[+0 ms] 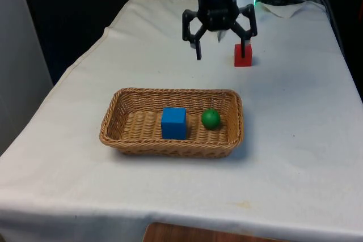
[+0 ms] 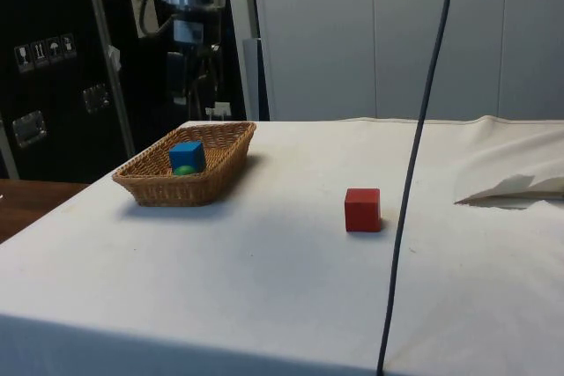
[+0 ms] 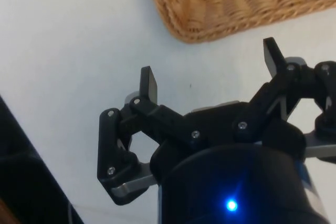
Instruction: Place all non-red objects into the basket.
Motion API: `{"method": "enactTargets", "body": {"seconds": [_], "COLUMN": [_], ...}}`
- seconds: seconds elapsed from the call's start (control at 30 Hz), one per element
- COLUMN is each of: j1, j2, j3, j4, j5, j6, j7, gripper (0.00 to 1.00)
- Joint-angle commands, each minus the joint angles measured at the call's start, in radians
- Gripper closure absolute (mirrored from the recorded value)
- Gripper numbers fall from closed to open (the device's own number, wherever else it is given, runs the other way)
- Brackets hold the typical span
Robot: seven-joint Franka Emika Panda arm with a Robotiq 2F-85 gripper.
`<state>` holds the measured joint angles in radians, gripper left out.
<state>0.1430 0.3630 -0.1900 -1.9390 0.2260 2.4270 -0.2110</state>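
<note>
A woven basket (image 1: pixel 113 118) sits in the middle of the table and holds a blue cube (image 1: pixel 173 123) and a green ball (image 1: pixel 210 119). From the side, the basket (image 2: pixel 145 184) shows the blue cube (image 2: pixel 187 155) with the green ball (image 2: pixel 184 170) peeking beside it. A red cube (image 1: pixel 243 55) rests on the cloth behind the basket, toward the front view's right; it also stands alone in the side view (image 2: pixel 362 210). My gripper (image 1: pixel 221 49) hangs open and empty high above the basket's back edge. The wrist view shows my open gripper (image 3: pixel 210 66) and bare cloth near the basket's corner (image 3: pixel 199 24).
Crumpled white cloth (image 2: pixel 515 187) lies at the far end of the table near the robot's base. A black cable (image 2: pixel 414 165) hangs down across the side view. The table drops off at the front edge (image 1: pixel 181 219).
</note>
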Motion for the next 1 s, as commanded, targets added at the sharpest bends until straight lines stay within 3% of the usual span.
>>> {"method": "enactTargets", "body": {"seconds": [0.0,0.1,0.13,0.33,0.4,0.43,0.73,0.77,0.97], "j1": [0.006,0.009,0.004,0.011,0.007,0.012,0.012,0.008,0.011], "j2": [-0.019,-0.05,-0.043,-0.103,-0.103,-0.118,-0.205,-0.192,-0.266], "j3": [-0.003,0.0,0.003,0.01,0.015,0.014,0.034,0.036,0.045], "j4": [-0.016,-0.041,-0.033,-0.083,-0.084,-0.096,-0.169,-0.159,-0.225], "j5": [-0.009,-0.012,-0.003,-0.022,-0.014,-0.024,-0.031,-0.018,-0.028], "j6": [-0.005,-0.011,-0.011,-0.017,-0.015,-0.018,-0.025,-0.022,-0.028], "j7": [0.003,-0.001,-0.006,-0.001,-0.006,0.0,0.003,-0.006,0.004], "gripper": [0.0,0.0,0.0,0.0,0.0,0.0,0.0,0.0,0.0]}}
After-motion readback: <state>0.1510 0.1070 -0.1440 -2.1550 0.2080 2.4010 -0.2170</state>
